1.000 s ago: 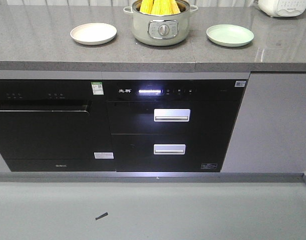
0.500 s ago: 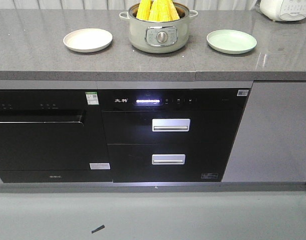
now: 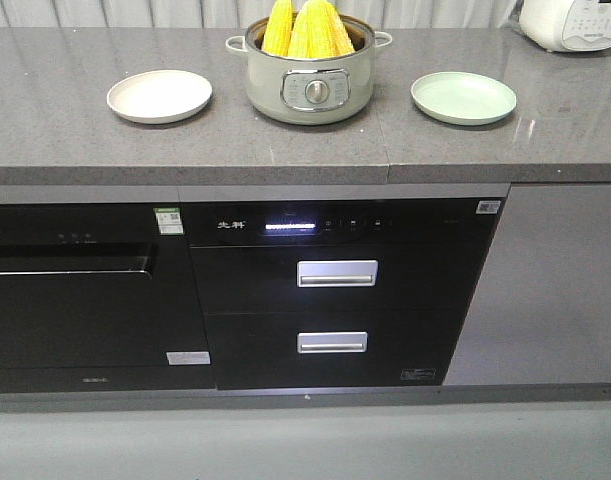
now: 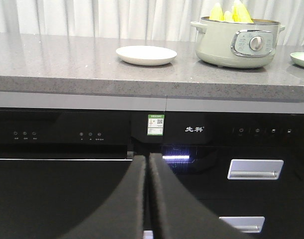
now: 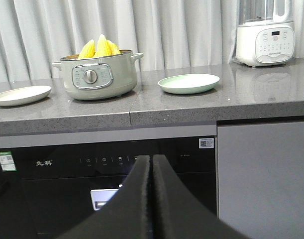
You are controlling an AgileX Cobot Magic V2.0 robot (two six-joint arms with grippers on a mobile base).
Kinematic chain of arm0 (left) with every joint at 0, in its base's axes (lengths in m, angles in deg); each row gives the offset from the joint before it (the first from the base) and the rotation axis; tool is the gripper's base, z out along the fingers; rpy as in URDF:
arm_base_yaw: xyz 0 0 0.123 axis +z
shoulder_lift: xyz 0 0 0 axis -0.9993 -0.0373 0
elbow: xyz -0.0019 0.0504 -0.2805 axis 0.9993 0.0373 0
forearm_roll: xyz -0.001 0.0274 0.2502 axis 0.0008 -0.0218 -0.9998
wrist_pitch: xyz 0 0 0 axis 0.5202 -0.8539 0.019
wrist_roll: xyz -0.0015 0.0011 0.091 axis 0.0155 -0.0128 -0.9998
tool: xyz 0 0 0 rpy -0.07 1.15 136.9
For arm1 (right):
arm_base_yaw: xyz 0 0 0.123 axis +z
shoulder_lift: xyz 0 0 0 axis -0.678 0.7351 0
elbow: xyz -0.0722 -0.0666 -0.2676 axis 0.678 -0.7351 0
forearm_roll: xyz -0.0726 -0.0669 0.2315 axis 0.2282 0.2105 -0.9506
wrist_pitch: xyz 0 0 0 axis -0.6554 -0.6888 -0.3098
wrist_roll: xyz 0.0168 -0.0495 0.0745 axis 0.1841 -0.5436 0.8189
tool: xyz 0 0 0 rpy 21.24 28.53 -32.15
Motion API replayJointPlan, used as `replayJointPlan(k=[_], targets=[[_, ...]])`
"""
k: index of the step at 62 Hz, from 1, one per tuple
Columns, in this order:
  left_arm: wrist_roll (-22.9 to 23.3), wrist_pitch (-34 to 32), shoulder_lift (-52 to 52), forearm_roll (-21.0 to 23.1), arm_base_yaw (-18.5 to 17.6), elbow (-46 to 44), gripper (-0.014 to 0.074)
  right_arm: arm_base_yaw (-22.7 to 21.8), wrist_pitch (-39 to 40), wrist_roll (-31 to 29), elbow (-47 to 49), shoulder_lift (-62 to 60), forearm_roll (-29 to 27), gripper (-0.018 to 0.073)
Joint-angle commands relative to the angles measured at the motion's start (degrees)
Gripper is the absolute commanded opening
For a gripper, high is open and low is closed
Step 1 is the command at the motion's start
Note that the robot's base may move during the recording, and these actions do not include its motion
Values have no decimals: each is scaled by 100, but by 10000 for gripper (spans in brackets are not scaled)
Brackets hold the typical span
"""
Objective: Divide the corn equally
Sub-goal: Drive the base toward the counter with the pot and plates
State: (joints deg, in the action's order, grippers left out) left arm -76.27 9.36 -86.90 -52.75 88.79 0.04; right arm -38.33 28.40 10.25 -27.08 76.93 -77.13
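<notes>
corn (image 3: 305, 28) upright in pot (image 3: 310, 85), none on cream plate (image 3: 159, 96) or green plate (image 3: 463, 97). left gripper (image 4: 148, 164) and right gripper (image 5: 152, 164) pinched together, holding nothing; should lift, open, grip one cob high.

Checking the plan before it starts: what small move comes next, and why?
Probably raise the right hand above the counter toward the pot and open it. All the corn stands in the pot, the white plate and green plate are bare, and it and the left hand are shut and low.
</notes>
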Motion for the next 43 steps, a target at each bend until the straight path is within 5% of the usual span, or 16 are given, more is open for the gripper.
replayJointPlan(k=[1, 43], targets=[[-12, -400, 21, 59, -16, -160, -6, -39, 416, -68, -101, -42, 24, -5], [-12, -400, 21, 59, -16, -160, -6, -39, 416, -68, -101, -42, 24, -5]])
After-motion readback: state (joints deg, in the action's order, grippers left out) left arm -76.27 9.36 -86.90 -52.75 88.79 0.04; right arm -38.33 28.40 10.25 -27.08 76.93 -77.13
